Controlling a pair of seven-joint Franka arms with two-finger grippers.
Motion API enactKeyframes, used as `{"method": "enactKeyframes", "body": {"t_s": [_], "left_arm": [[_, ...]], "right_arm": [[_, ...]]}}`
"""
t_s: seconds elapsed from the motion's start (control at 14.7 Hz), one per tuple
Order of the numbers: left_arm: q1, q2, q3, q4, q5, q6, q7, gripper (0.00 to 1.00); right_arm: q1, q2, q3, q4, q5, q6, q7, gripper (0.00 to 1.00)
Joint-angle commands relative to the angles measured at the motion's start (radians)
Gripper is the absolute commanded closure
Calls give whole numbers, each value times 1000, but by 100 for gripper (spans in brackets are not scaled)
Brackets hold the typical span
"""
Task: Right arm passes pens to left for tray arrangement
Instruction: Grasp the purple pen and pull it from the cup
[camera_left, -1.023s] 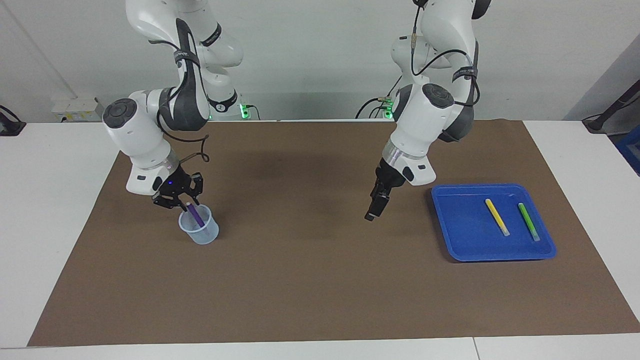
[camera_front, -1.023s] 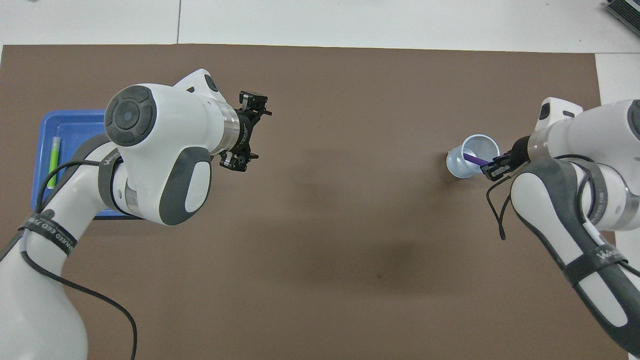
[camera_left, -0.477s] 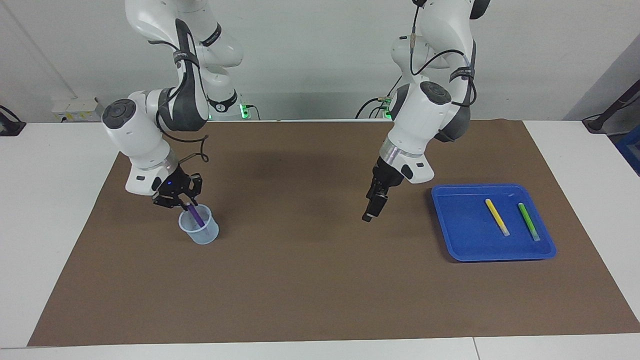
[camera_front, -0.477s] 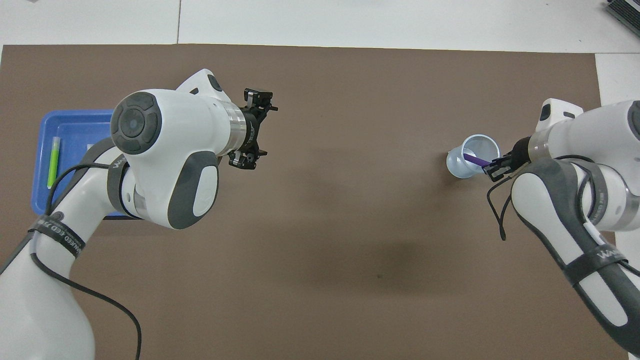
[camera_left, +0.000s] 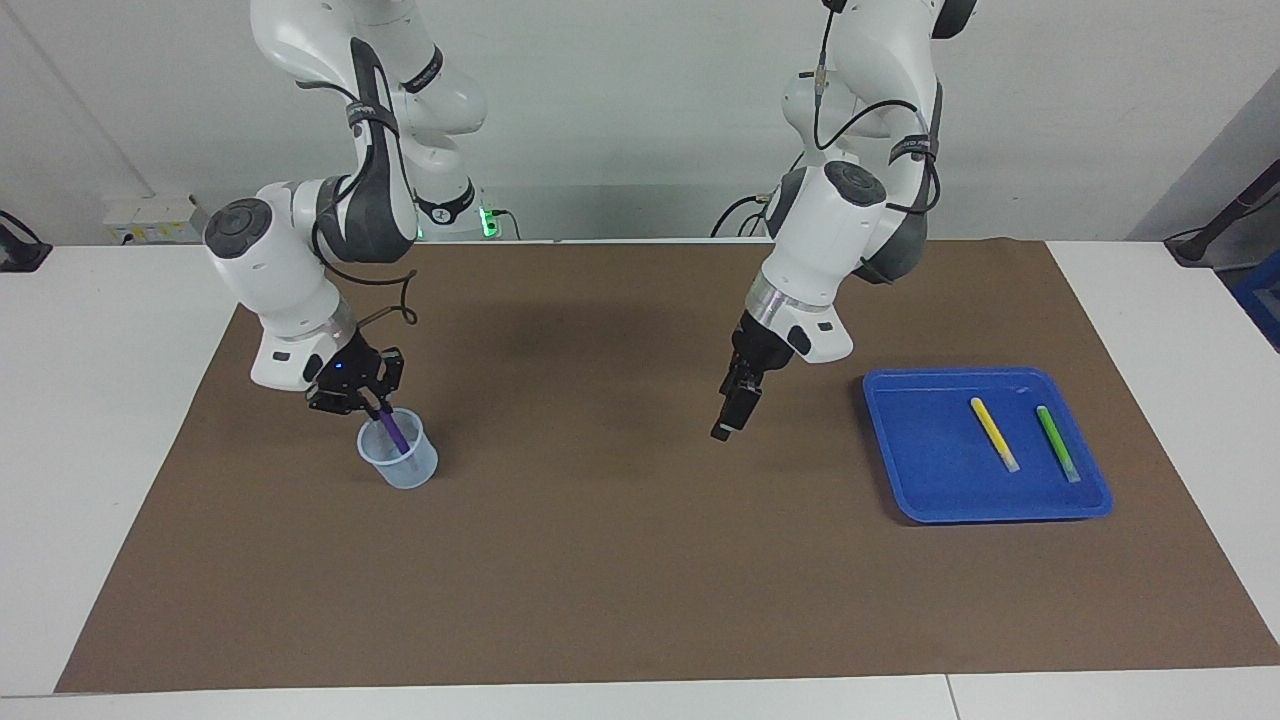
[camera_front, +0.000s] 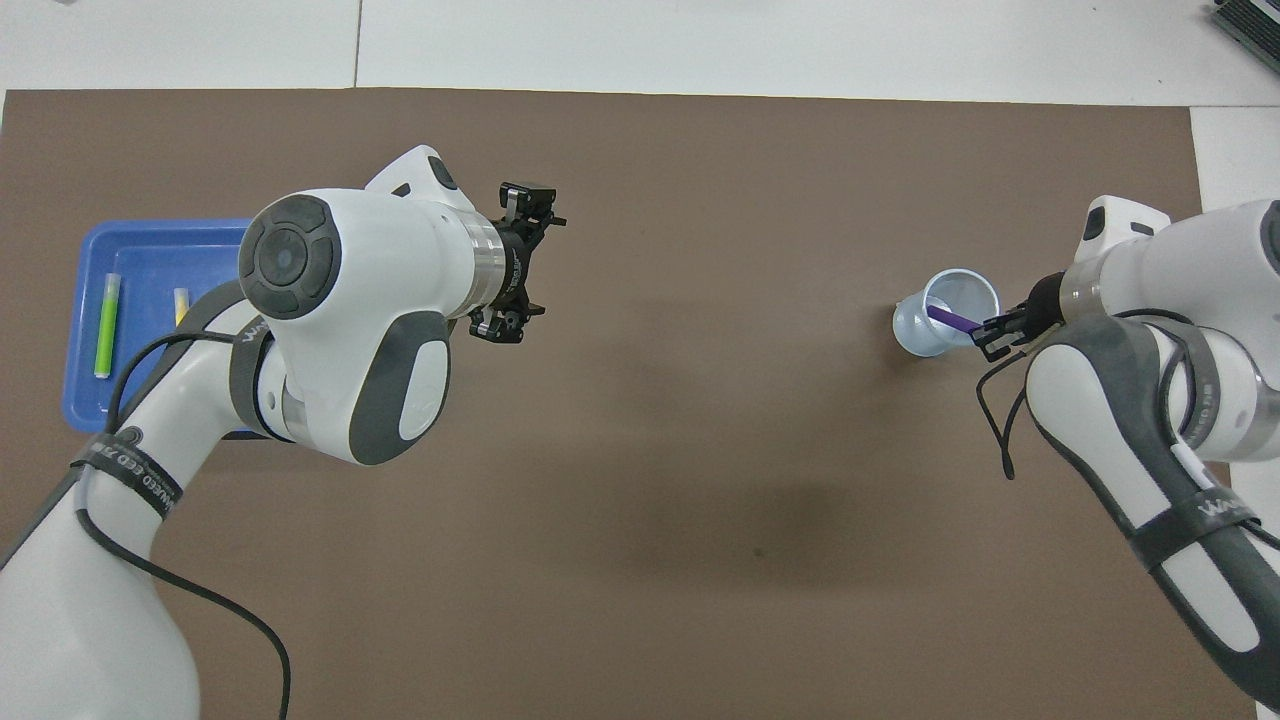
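Gripping purple pen (camera_left: 393, 430) in cup (camera_left: 400, 462), right tool (camera_left: 368, 404).

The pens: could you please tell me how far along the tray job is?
Done: the yellow pen and green pen lie in the blue tray. In hand: the right gripper is shut on the purple pen, which stands in the cup. Left: passing it to the open left gripper, over the mat between cup and tray.

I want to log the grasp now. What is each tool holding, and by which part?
The right tool is shut on the purple pen at its upper end, above the cup. The left tool, open over the mat, holds nothing.
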Motion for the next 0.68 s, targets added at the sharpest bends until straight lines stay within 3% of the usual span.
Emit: {"method": "enactKeyframes", "body": {"t_s": [0.0, 0.34, 0.61], "left_arm": [[-21, -23, 11, -36, -19, 17, -18, 0], [-21, -23, 11, -41, -21, 22, -26, 0], [-47, -23, 9, -39, -25, 32, -236, 0]], "right_arm": [[-11, -5, 5, 82, -18, -118, 22, 89], [-24, -30, 1, 306, -18, -445, 33, 89], [-59, -36, 8, 464, 23, -652, 91, 89]]}}
